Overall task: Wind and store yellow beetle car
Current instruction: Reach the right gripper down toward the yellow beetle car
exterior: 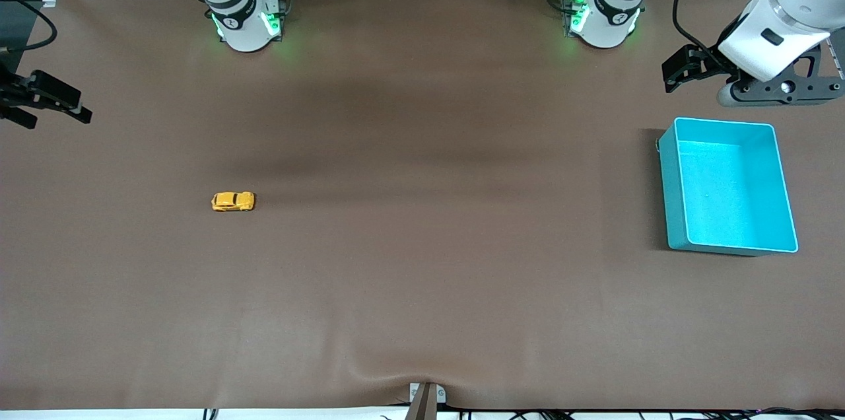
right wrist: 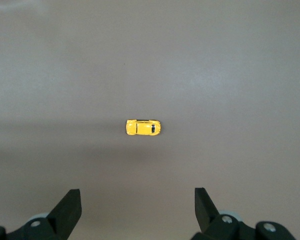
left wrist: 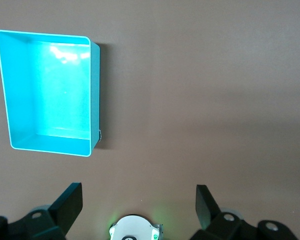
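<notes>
The yellow beetle car point(exterior: 233, 201) stands on its wheels on the brown table, toward the right arm's end; it is tiny, glossy yellow with dark windows. The right wrist view shows the car point(right wrist: 143, 127) lying ahead of my right gripper point(right wrist: 137, 200), which is open and empty. In the front view the right gripper point(exterior: 63, 119) hangs over the table's edge at that end, well apart from the car. My left gripper point(exterior: 670, 76), also open and empty, hovers over bare table beside the teal bin point(exterior: 672, 195). Seen from the left wrist, the bin point(left wrist: 93, 95) is empty.
Both robot bases point(exterior: 247, 24) point(exterior: 601, 20) stand along the table's edge farthest from the front camera. A small clamp point(exterior: 426, 397) sits at the edge nearest that camera. Brown cloth covers the whole table.
</notes>
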Robot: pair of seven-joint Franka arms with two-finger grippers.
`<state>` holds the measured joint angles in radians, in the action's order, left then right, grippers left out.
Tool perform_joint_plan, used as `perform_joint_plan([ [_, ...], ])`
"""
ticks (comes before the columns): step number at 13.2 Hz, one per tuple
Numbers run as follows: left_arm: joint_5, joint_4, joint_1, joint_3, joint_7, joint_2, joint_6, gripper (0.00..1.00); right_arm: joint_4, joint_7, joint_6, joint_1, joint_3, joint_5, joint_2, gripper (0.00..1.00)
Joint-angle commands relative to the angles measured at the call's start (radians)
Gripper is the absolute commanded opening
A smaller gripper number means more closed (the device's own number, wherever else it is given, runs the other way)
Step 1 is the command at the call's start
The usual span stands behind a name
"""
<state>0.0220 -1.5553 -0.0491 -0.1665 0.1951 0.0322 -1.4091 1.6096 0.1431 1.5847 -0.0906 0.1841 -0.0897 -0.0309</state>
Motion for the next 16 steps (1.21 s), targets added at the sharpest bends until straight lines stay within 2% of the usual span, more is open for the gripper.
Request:
perform_joint_plan([
  [1,0.004,0.006,0.003,-0.002,-0.013,0.014,0.027,1.00,0.073,-0.014,0.043,0.023,-0.043,0.028,-0.041,1.00],
  [12,0.004,0.004,0.009,0.001,-0.006,0.017,0.033,1.00,0.069,-0.017,0.032,0.006,-0.044,0.061,-0.041,1.00],
  [14,0.004,0.003,0.011,0.001,-0.003,0.017,0.033,1.00,0.072,0.001,0.037,-0.006,-0.063,0.061,-0.031,1.00],
  [16,0.004,0.006,0.011,0.001,0.000,0.018,0.033,1.00,0.098,0.100,0.082,-0.006,-0.067,0.059,0.009,1.00],
])
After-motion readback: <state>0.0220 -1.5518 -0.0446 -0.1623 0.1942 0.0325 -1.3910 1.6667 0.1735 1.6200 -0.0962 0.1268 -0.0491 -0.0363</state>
